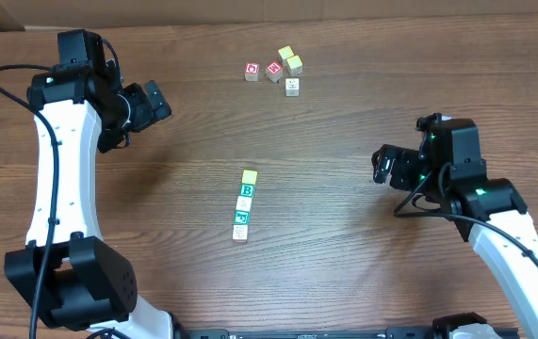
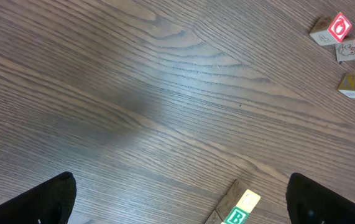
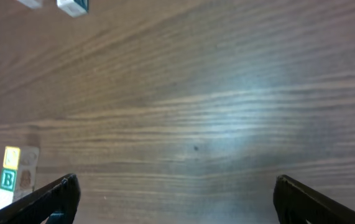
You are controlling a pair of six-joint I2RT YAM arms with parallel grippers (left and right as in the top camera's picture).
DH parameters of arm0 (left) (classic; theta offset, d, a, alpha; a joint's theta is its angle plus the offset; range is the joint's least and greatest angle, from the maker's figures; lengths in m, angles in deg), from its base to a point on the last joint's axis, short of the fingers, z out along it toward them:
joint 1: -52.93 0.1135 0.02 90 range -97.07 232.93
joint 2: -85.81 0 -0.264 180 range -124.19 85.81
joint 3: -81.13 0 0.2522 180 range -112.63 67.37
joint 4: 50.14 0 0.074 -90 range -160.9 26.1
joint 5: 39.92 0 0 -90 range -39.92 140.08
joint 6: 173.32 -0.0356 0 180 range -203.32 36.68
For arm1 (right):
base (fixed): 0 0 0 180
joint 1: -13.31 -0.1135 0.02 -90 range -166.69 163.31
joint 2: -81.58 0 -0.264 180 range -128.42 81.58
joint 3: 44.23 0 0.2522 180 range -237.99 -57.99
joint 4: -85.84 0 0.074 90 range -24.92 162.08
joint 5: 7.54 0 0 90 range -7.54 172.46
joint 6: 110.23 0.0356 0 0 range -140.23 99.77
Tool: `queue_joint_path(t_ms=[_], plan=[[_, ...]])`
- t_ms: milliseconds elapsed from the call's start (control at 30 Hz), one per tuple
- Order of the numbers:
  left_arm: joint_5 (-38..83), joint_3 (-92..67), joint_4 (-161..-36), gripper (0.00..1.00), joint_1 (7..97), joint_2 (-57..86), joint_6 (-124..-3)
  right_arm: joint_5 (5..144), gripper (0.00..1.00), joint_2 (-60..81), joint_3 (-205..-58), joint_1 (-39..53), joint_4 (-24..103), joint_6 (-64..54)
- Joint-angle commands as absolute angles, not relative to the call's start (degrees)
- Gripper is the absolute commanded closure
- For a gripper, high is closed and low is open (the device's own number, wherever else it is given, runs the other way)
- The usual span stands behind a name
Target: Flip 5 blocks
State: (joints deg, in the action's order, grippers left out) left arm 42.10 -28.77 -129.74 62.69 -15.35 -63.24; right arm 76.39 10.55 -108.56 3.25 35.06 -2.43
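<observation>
The left gripper (image 1: 158,101) hangs over the far left of the table (image 1: 344,264) with its fingers spread wide and nothing between them. The right gripper (image 1: 380,165), out on the right, is just as wide and just as empty. Both are well apart from the five blocks (image 1: 243,204), which lie touching in a straight row at mid-table. The yellow-topped block (image 1: 249,176) is at the far end, the green B block (image 1: 246,190) next to it. The red-printed cubes (image 1: 274,70) sit farther off in a separate cluster. Nothing here shows which faces were turned. With no block in hand, I'd guess the flipping is either unstarted or finished.
</observation>
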Motion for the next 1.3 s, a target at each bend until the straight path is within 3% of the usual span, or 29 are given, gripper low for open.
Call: queue_joint_path(t_ms=[0,900,1267], plan=[[42.6,-29.4,-129.9,0.0,62.6,-15.5,-62.1,75.5,0.0,10.1,-108.8,3.5,35.1,-2.6],[42.6,-29.4,-129.9,0.0,62.6,-15.5,-62.1,75.5,0.0,10.5,-108.8,3.5,35.2,-2.6],[42.6,-29.4,-129.9,0.0,62.6,-15.5,-62.1,77.5,0.0,28.4,-108.8,3.5,34.7,-2.8]])
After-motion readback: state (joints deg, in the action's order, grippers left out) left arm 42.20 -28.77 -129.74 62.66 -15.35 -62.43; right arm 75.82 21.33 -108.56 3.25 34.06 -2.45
